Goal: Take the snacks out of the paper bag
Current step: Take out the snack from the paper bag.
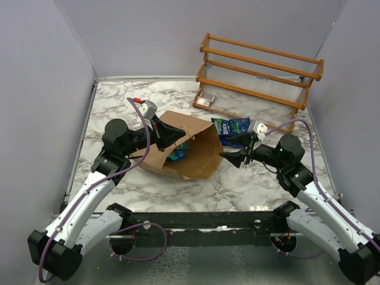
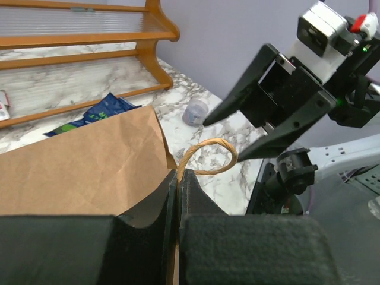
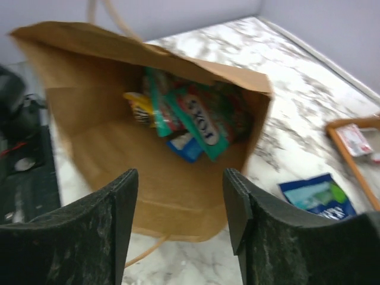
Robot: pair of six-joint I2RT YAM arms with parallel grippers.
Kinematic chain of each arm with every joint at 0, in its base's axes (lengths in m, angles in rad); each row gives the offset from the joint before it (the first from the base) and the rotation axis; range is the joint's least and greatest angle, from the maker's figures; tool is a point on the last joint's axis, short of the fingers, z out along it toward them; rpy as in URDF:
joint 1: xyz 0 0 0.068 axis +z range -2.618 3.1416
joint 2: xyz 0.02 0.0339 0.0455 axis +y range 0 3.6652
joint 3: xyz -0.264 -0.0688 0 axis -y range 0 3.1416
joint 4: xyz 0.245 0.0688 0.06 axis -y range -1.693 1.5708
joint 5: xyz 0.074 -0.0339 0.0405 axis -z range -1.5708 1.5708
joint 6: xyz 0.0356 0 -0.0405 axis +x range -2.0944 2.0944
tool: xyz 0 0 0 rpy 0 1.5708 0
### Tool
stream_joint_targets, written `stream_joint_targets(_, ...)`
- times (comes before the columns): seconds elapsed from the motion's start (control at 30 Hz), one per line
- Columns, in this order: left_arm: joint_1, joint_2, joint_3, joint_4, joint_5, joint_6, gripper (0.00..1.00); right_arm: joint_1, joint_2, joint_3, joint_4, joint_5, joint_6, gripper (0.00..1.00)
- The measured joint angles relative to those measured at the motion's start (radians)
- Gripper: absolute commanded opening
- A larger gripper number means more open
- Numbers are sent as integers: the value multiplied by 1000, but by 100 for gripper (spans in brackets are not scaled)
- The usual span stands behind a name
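Right tool [image 3: 179, 175], jaws apart, faces the paper bag [image 3: 89, 136] mouth.
Left tool [image 2: 178, 181] clamps the bag's handle; the next move should reach in for the snacks [image 3: 196, 122] at frame centre.

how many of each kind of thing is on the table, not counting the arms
paper bag: 1
wooden rack: 1
snack packets: at least 4, one blue packet outside the bag, the rest overlapping inside
flat box: 1
clear cup: 1
total: at least 8
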Motion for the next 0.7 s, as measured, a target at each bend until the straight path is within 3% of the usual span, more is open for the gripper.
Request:
stream_joint_targets(0.17, -8, 21, -26, 57, 11, -52, 0, 23, -80, -59, 27, -155, 63, 42)
stream_joint_targets(0.3, -8, 47, -40, 89, 13, -85, 0, 117, -60, -98, 48, -143, 87, 34)
stream_joint_targets(0.5, -8, 51, -42, 106, 13, -109, 0, 392, 84, -107, 98, 118, 64, 22)
stream_joint_targets(0.7, -13, 50, -42, 107, 11, -113, 0, 558, 355, -45, 182, 343, 40, 19)
